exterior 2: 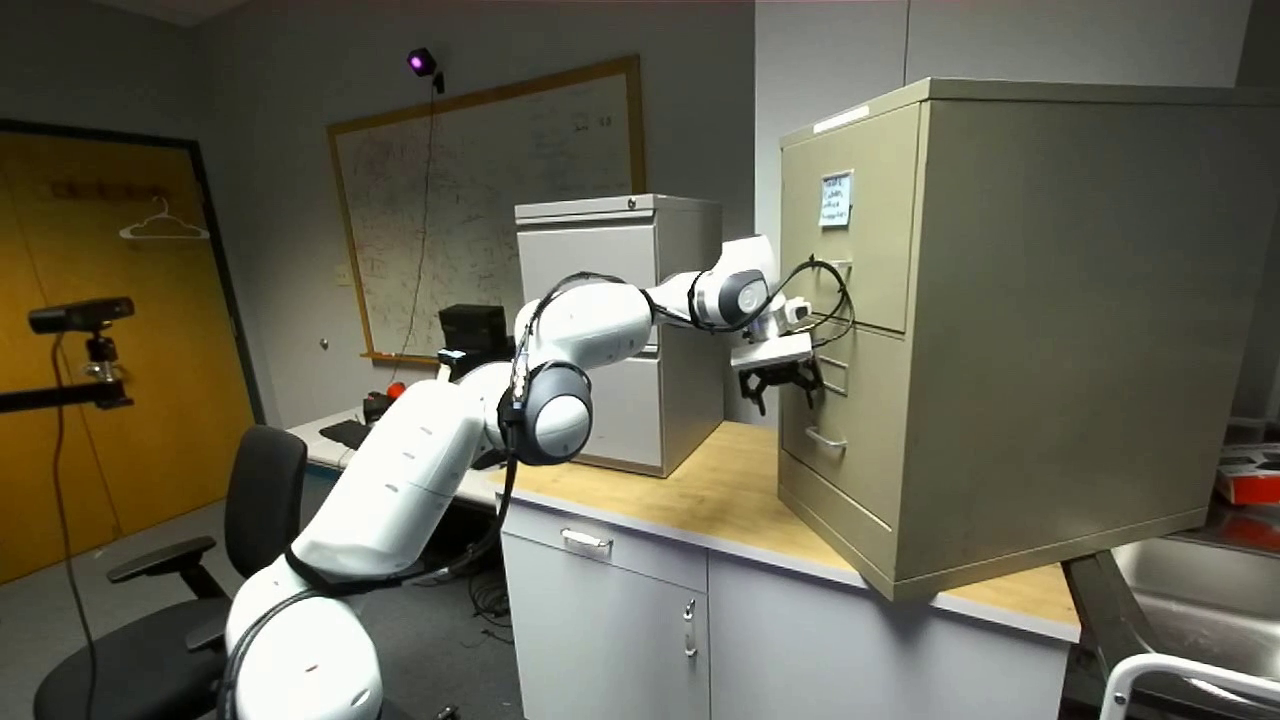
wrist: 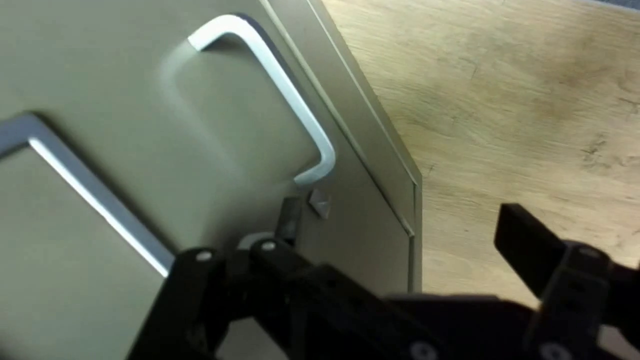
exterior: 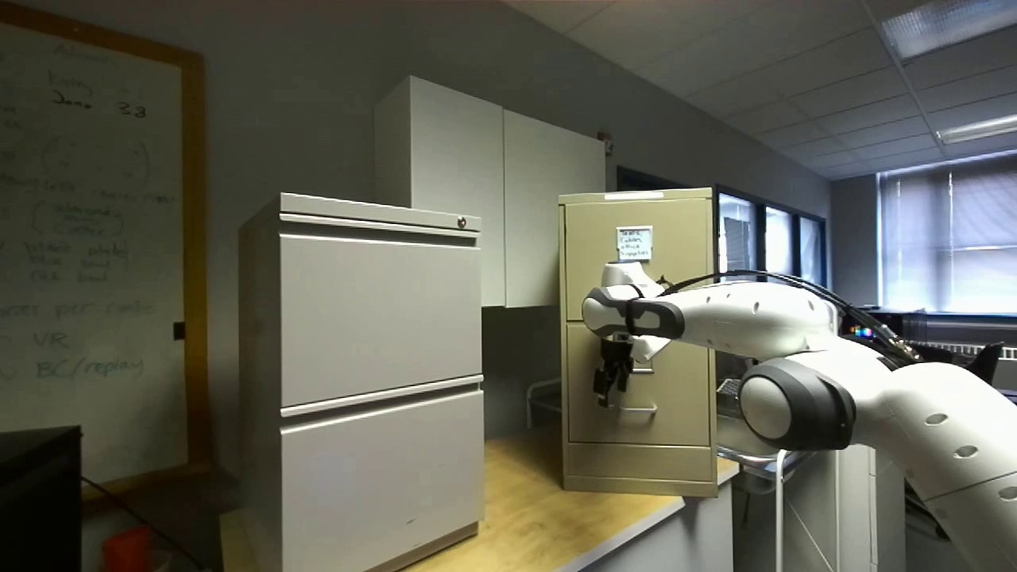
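"Metal handle [wrist: 286,90]: where?"

"On the tan cabinet [exterior 2: 1060,340], near the gripper [exterior 2: 787,403] and slightly lower; the jaws stand wide apart, empty."

"What's in the way?"

"That cabinet's face, close by one finger [wrist: 288,220]. Wooden counter [exterior 2: 738,478] underneath, grey cabinet [exterior: 373,334] farther off. Only the wrist view shows the small stud [wrist: 320,203] beside the handle."
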